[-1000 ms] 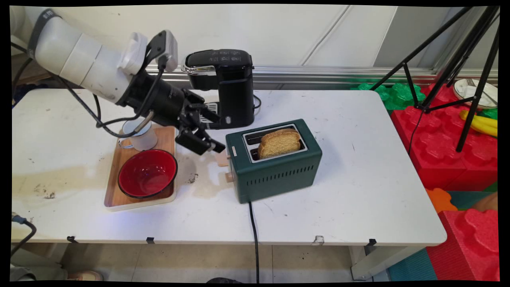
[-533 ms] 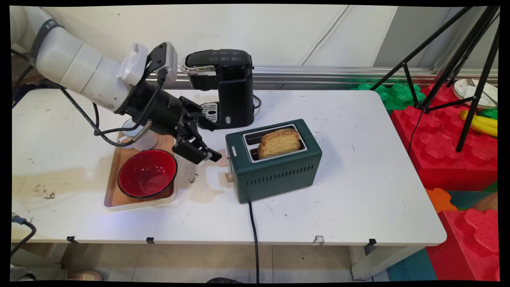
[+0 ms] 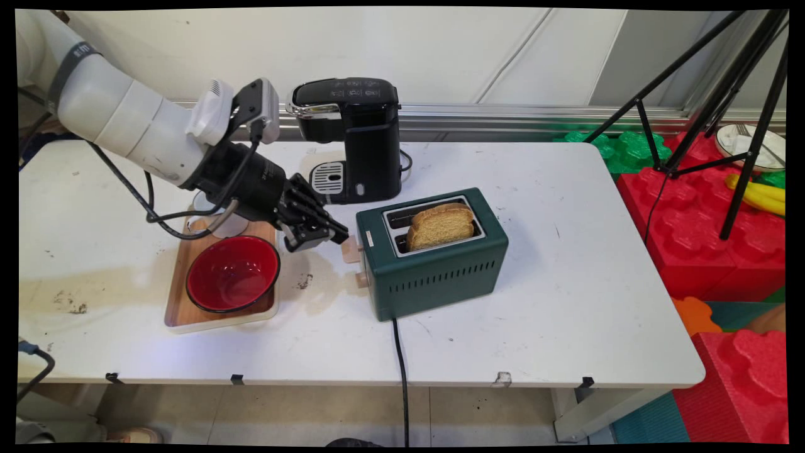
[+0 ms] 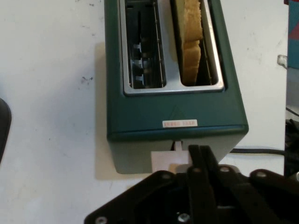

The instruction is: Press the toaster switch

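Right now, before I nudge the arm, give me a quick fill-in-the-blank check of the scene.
1. The gripper has its fingers ____.
2. The bread slice stands in the ____ toaster.
3. The toaster's other slot is ____.
4. The red bowl sits on a ____ board.

Missing words: shut; green; empty; wooden

I see a white counter (image 3: 566, 283), stained with dark smudges at its left. On it stand a green toaster (image 3: 434, 264) near the middle, a black coffee machine (image 3: 358, 138) at the back, and a wooden tray (image 3: 182, 314) at the left. The toaster's black cord (image 3: 397, 352) runs over the near edge.
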Controlling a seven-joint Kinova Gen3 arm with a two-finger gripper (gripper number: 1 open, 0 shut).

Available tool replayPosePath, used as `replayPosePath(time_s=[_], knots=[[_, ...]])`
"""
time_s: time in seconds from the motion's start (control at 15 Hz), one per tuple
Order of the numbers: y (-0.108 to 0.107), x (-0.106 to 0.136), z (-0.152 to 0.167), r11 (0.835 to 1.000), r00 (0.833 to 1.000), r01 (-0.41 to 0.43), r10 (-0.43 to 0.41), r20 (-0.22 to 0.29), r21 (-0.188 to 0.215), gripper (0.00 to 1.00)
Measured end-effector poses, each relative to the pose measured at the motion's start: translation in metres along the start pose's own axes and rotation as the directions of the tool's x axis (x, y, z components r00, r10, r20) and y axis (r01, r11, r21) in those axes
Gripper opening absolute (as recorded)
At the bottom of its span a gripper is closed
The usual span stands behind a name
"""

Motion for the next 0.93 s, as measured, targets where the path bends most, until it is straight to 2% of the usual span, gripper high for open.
replayPosePath(time_s=[0.47, 0.93], knots=[[-0.003, 0.005, 0.018, 1.000, 1.000, 0.028, -0.028, 0.006, 0.000, 0.00], [-0.004, -0.001, 0.029, 0.999, 0.999, 0.040, -0.040, 0.031, -0.001, 0.00]])
